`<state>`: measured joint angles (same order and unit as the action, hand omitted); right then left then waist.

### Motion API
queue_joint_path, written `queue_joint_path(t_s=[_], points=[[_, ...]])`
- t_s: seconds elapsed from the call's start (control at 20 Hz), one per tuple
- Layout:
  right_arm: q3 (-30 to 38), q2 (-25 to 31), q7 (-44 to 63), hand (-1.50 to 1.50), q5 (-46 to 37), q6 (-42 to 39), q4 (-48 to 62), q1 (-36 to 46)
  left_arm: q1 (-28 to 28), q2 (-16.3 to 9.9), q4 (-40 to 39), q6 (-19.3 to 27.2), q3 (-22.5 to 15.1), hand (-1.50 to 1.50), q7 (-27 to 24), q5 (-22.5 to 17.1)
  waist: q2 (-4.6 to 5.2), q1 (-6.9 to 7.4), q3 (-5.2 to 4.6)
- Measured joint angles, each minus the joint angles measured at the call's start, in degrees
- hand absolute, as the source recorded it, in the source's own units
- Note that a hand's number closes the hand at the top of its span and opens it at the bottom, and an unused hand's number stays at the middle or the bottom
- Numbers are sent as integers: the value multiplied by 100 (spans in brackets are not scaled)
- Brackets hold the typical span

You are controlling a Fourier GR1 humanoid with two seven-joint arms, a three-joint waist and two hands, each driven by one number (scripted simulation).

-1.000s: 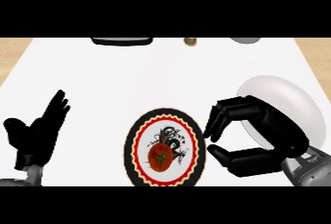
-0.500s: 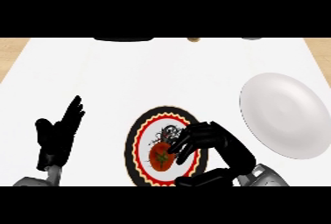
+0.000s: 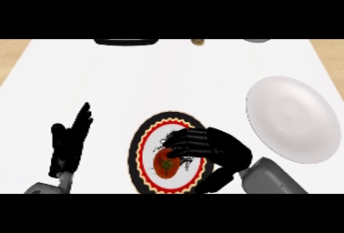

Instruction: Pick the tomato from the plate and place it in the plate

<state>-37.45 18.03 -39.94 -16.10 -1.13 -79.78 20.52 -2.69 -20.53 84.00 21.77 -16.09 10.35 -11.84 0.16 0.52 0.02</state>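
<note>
Red tomato (image 3: 166, 164) sits on the patterned plate (image 3: 142, 150) near the worktop's front edge, where the right hand (image 3: 214, 148) has just arrived, fingers curling apparently around it, lift pending; left hand (image 3: 69, 144) rests open.

bare counter (image 3: 168, 77) between patterned plate (image 3: 143, 150), white plate (image 3: 290, 116)

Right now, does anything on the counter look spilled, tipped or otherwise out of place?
Nothing stands out. The tomato sits on the patterned plate under the right hand; the white plate lies flat to the right, and the left hand rests open at the left.
</note>
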Motion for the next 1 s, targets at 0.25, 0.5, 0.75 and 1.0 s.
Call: queue_joint_path(t_s=[0.25, 0.5, 0.75, 1.0], points=[[-184, 144, 959, -150, -933, 68, -427, 349, -88, 16, -101, -43, 111, 0, 24, 17, -30, -59, -7], [-508, 239, 1983, -150, -1609, -535, -661, 651, -96, 102, -207, -95, 127, 0, -59, 73, -35, -62, -9], [-736, 58, 2806, -150, -2015, -1294, -759, 826, -89, 161, -113, -73, 131, 0, 34, 203, -31, -45, -7], [-675, -367, 3072, -150, -2470, -1711, -511, 878, -41, 256, -90, -196, 243, 0, 55, 312, -22, -32, -4]])
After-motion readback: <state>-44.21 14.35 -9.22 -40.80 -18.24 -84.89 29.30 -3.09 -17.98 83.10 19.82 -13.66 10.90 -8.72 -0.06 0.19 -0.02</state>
